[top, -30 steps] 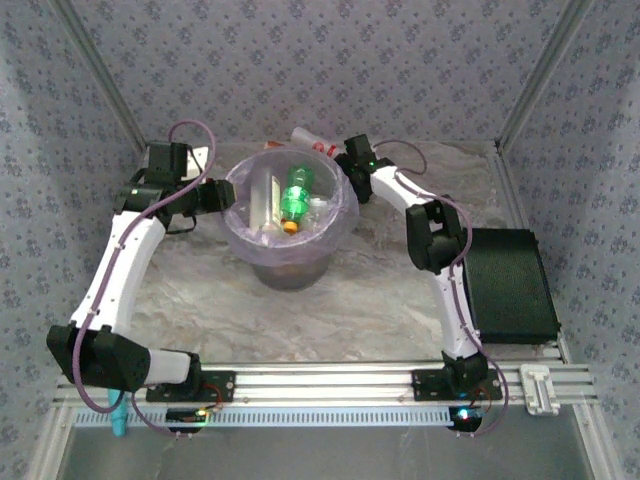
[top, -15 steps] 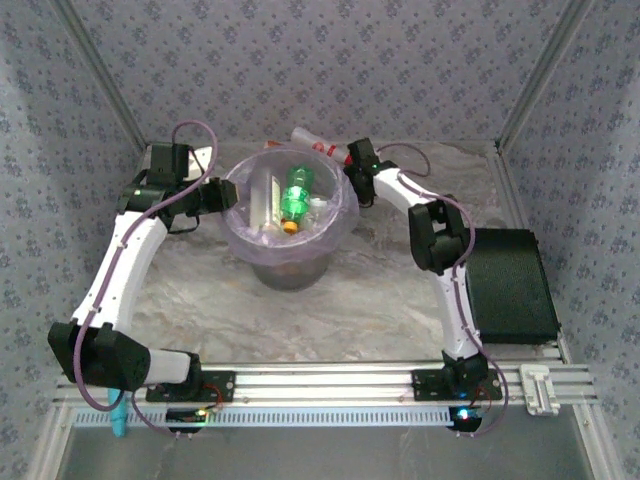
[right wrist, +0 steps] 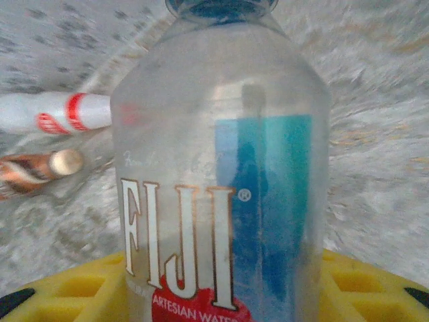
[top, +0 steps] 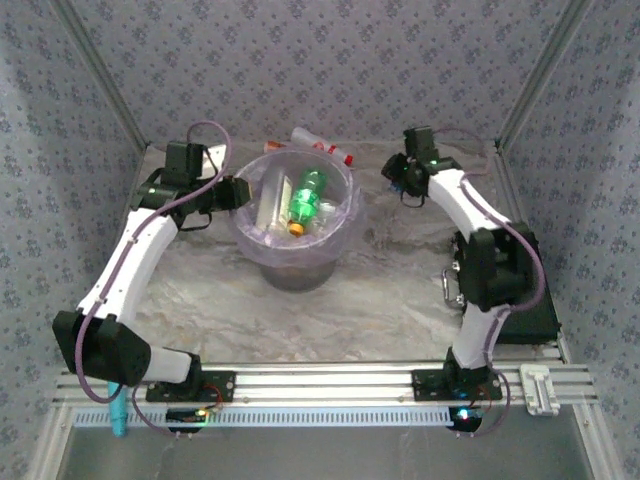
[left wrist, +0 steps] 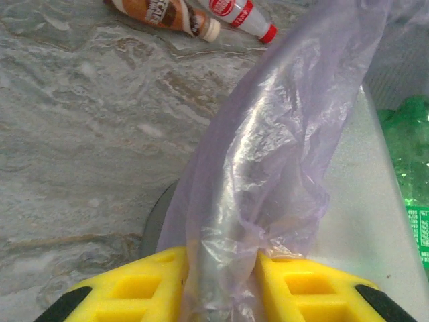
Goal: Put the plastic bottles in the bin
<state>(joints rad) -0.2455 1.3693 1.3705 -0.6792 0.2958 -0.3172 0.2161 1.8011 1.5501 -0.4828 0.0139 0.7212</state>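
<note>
Reaching far right, the right gripper (right wrist: 221, 285) clasps a bottle (right wrist: 221, 168) lengthwise, cap pointing away from the wrist; the left gripper (left wrist: 221, 272) pinches the bin's (top: 354, 212) liner (left wrist: 268, 154).

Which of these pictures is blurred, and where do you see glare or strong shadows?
Right wrist view: the table and the white bottle lying behind are smeared, while the FIJI bottle up close is readable. Left wrist view: sharp, with a pale sheen along the folds of the lavender bag. Top external view: even, soft light, no hard shadows, slightly grainy.
</note>
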